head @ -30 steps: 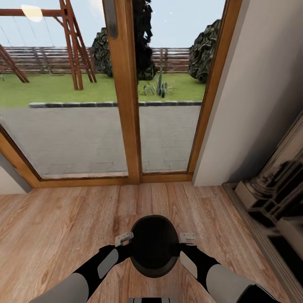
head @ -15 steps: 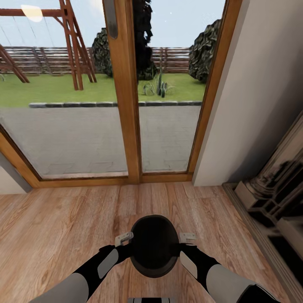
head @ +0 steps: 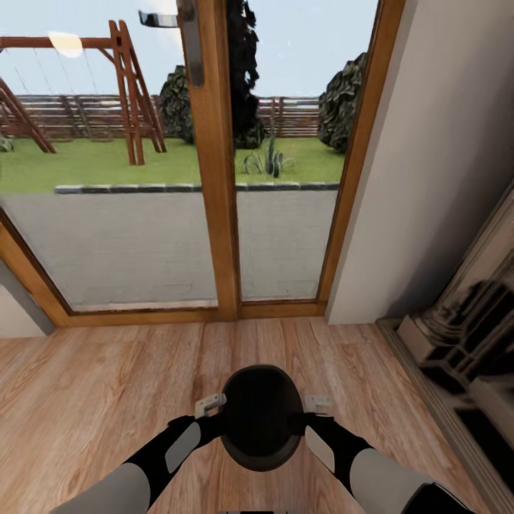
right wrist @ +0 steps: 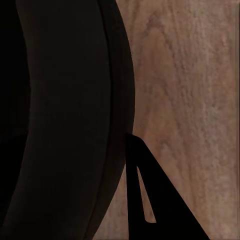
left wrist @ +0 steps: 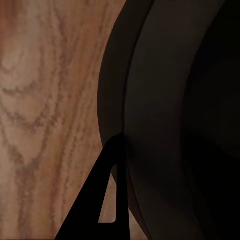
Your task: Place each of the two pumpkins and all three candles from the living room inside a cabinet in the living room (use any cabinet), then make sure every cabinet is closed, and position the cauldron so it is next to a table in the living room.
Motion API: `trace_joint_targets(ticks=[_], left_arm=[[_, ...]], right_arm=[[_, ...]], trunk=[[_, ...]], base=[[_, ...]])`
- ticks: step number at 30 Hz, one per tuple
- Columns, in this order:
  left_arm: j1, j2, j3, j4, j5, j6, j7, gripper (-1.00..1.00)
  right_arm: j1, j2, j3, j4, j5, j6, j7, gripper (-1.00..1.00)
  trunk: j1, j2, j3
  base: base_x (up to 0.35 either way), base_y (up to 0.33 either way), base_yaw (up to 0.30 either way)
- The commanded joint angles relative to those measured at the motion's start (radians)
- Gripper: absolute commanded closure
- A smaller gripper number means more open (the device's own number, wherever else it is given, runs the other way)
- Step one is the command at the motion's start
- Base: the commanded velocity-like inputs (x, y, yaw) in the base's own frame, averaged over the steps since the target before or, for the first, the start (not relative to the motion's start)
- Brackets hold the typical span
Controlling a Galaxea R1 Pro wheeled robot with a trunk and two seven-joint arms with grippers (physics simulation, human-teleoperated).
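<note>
The left gripper (head: 214, 416) and right gripper (head: 308, 414) clamp opposite sides of the round-bellied black cauldron (head: 261, 416), carried above the wood-plank floor (head: 107, 385). Their fingertips are hidden against its dark wall. Ahead stands a wooden-framed glass door (head: 214, 178).

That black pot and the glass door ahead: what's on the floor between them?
Nothing. In the head view only bare wooden floor stretches from the cauldron to the glass door.
</note>
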Motion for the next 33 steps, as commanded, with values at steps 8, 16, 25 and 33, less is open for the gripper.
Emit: trace_joint_targets(ticks=[8,16,25,33], left_arm=[[-0.001,0.000,-0.014,-0.004,0.029,0.000,0.007,1.00],[-0.001,0.001,-0.013,-0.005,0.029,0.002,0.007,1.00],[-0.001,0.003,-0.009,-0.005,0.031,0.006,0.014,1.00],[-0.002,0.003,-0.009,-0.005,0.031,0.006,0.010,1.00]], right_arm=[[-0.001,0.004,0.014,-0.007,-0.023,-0.006,0.000,1.00],[-0.001,0.004,0.014,-0.007,-0.024,-0.013,0.002,1.00],[-0.001,0.003,0.011,-0.007,-0.027,-0.013,0.001,1.00],[-0.001,0.002,0.011,-0.009,-0.025,-0.014,0.002,1.00]], trunk=[[-0.004,0.002,0.030],[-0.007,0.003,0.061],[-0.011,0.005,0.096],[-0.015,0.007,0.127]], base=[[0.000,0.000,0.000],[0.000,0.000,0.000],[-0.014,0.001,0.000],[-0.292,0.070,0.000]])
